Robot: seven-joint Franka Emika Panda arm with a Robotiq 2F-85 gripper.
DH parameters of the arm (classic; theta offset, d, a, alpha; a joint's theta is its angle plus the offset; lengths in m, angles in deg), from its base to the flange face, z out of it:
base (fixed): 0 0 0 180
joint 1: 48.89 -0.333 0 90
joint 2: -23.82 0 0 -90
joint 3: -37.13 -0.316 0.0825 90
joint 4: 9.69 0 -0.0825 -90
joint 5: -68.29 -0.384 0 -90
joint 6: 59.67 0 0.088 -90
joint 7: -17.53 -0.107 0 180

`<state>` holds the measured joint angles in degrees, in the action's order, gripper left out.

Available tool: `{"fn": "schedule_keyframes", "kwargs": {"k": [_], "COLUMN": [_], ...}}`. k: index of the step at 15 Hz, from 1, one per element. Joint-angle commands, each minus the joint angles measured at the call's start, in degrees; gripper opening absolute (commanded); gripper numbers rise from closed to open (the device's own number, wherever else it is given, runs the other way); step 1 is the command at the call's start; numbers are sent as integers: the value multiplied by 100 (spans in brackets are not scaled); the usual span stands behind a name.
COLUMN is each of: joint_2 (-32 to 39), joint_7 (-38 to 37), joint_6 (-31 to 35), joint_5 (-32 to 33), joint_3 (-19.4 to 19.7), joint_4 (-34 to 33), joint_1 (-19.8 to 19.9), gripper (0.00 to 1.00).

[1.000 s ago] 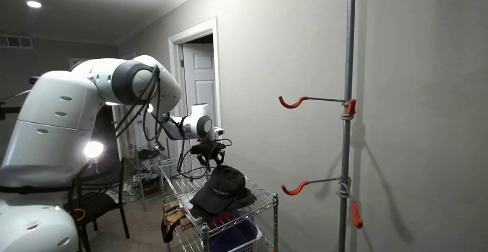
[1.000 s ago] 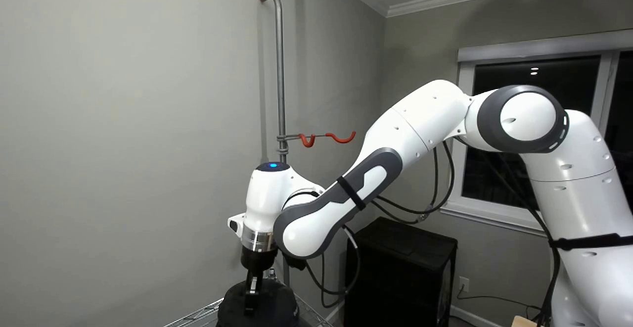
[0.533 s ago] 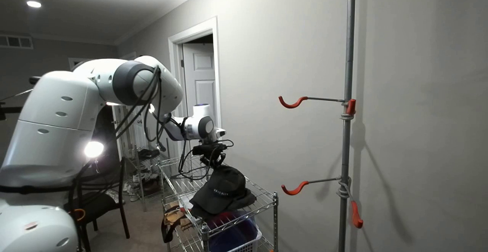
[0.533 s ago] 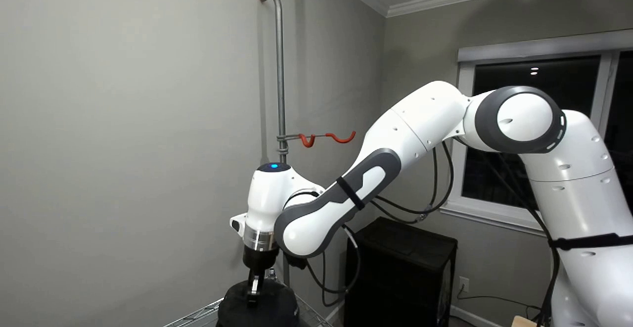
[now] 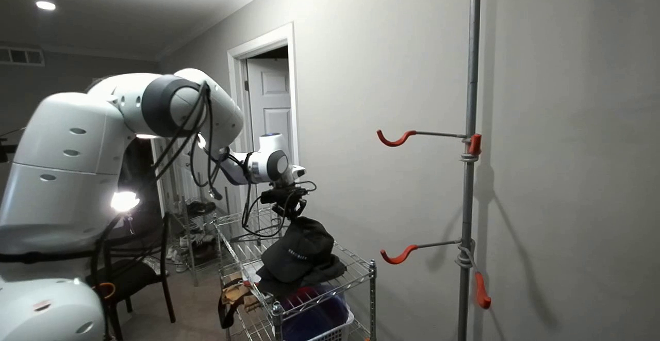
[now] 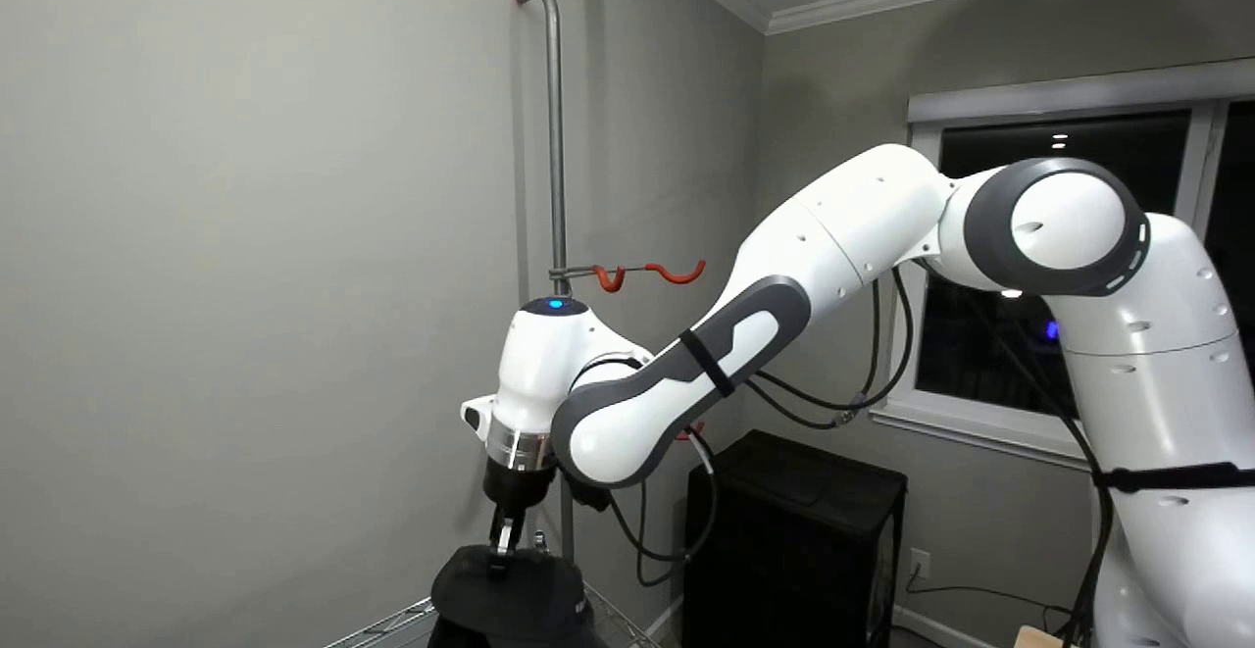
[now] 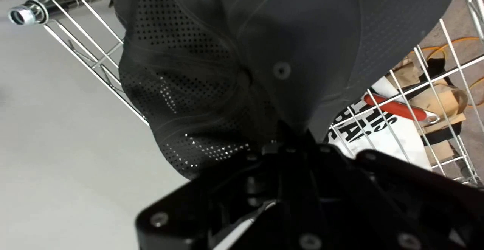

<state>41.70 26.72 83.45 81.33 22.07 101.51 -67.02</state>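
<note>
Gripper (image 6: 499,564): pinches the black cap (image 6: 515,604) from above
Pole (image 6: 556,138): bears red hooks (image 6: 677,279)
Window (image 6: 1064,153): dark, behind the white arm (image 6: 833,222)
Black box (image 6: 794,530): near the window

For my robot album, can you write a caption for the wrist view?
A robot gripper pinches a partly perforated black baseball cap over a wire shelf.

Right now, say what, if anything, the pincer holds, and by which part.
A black cap, by the fabric of its crown; the pincer is shut on it.
</note>
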Motion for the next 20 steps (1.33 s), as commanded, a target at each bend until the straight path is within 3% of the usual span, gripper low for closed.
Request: {"fn": "schedule_keyframes", "kwargs": {"k": [1, 9, 13, 18, 20], "joint_2": [-913, -2084, -3201, -4694, -5030], "joint_7": [-411, -1464, -1524, -2166, -2082], "joint_6": [177, 231, -59, -431, -564], "joint_5": [213, 547, 435, 504, 438], "joint_3": [82, -18, -124, -150, -54], "joint_4": [653, 1530, 2388, 3255, 3431], "joint_1": [-58, -21, 16, 386, 561], "gripper": [1, 1, 1, 1, 1]}}
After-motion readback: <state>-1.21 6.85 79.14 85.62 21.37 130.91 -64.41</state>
